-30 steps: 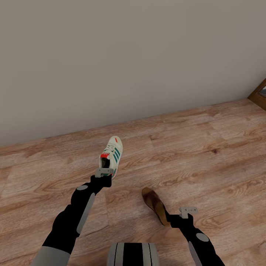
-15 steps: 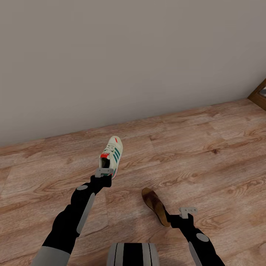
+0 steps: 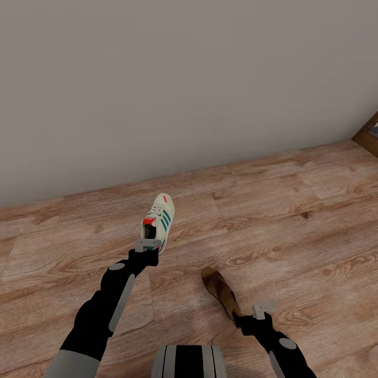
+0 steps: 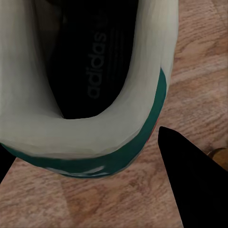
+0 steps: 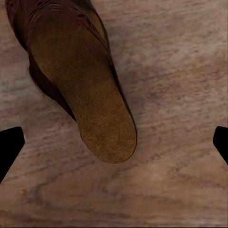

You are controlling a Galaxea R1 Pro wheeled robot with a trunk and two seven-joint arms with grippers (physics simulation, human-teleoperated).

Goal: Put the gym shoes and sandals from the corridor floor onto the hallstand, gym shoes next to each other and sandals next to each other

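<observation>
The left gripper point(image 3: 148, 245) sat at the heel of a gym shoe point(image 3: 158, 222), its fingers point(image 4: 190, 180) spread either side of the heel collar; the left wrist view did not show whether they pressed on it, so I could not tell its grip. The shoe stood on the corridor floor point(image 3: 294, 210) near the wall point(image 3: 189, 79). The right gripper point(image 3: 261, 311) hung wide open just above the heel end of a sandal point(image 3: 220, 291), its fingertips point(image 5: 10, 142) well apart and holding nothing.
</observation>
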